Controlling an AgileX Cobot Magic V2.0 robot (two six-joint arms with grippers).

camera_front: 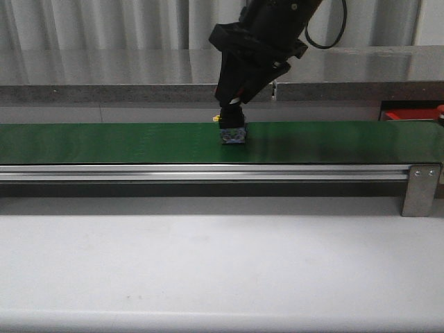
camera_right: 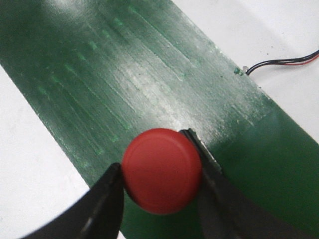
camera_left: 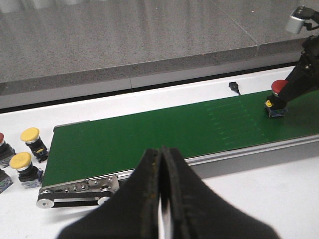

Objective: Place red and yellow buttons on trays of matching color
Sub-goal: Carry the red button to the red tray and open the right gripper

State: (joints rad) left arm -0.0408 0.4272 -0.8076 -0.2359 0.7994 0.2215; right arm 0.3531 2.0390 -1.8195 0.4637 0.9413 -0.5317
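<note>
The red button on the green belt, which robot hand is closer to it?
Right. The right gripper is closed around the red button; the left gripper hangs shut, far along the green belt.

You have a long green belt (camera_front: 125, 142) running across the white table (camera_front: 208, 263), carried on a silver rail (camera_front: 194, 172) with a metal bracket (camera_front: 420, 189) at its right end. Behind the belt's far edge a grey stone ledge (camera_front: 104, 76) spans the scene. A thin red-and-black wire (camera_right: 284, 62) lies on the table just off the belt's far edge
</note>
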